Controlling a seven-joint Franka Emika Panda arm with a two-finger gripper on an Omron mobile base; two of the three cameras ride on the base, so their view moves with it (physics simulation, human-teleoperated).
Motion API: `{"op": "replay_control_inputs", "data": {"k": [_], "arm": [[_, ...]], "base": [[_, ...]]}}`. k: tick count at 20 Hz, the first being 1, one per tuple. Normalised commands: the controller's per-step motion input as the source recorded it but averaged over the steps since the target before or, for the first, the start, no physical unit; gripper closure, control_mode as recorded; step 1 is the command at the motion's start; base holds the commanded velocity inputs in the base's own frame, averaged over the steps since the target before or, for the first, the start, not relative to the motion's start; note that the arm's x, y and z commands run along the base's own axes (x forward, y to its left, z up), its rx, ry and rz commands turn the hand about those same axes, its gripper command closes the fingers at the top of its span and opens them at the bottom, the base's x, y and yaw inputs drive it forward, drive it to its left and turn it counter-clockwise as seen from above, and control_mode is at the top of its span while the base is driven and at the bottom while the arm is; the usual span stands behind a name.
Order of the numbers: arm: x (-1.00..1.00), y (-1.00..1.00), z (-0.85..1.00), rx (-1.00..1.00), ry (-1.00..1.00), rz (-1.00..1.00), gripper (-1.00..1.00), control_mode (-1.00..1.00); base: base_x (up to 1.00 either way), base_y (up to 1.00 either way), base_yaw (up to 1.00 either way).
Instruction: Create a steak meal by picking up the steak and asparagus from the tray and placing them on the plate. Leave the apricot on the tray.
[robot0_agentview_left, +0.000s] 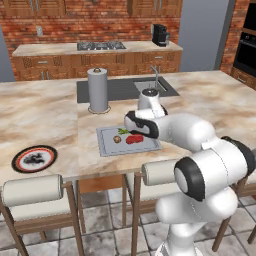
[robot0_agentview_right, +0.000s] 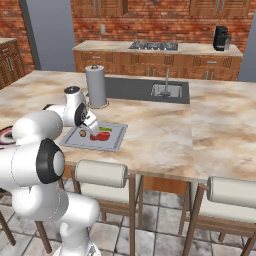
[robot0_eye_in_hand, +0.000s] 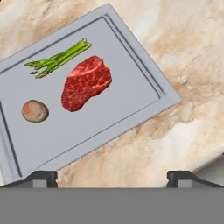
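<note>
The grey tray (robot0_eye_in_hand: 127, 87) lies on the marble counter, holding the red steak (robot0_eye_in_hand: 85, 82), the green asparagus (robot0_eye_in_hand: 59, 59) beside it and the brown apricot (robot0_eye_in_hand: 35, 111). My gripper (robot0_eye_in_hand: 112, 178) hangs open above the tray's edge with nothing between its fingertips (robot0_eye_in_hand: 43, 177). From the left base view the steak (robot0_agentview_left: 134, 139), apricot (robot0_agentview_left: 117, 139) and asparagus (robot0_agentview_left: 123, 131) sit on the tray (robot0_agentview_left: 107, 145) just under my hand (robot0_agentview_left: 139, 129). The plate (robot0_agentview_left: 34, 159) rests far left near the counter's front edge. The right base view shows the gripper (robot0_agentview_right: 94, 131) over the steak (robot0_agentview_right: 101, 136).
A paper towel roll (robot0_agentview_left: 98, 90) stands behind the tray, with a dark sink (robot0_agentview_left: 152, 86) to its right. Padded stools (robot0_agentview_left: 32, 190) line the counter's front edge. Bare marble stretches between tray and plate.
</note>
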Motion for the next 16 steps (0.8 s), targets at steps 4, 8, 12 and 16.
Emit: {"op": "replay_control_inputs", "data": {"k": [4,8,12,16], "arm": [[0.20,0.00,-0.18,0.00,0.00,-0.05,-1.00,-1.00],[0.18,0.00,-0.19,0.01,0.01,-0.02,-1.00,-1.00],[0.16,0.01,-0.24,0.00,0.02,-0.02,-1.00,-1.00],[0.18,0.05,-0.31,0.00,0.05,-0.03,-1.00,-1.00]], "base": [[0.00,0.00,0.00],[0.00,0.00,0.00],[0.00,0.00,0.00],[0.00,0.00,0.00]]}}
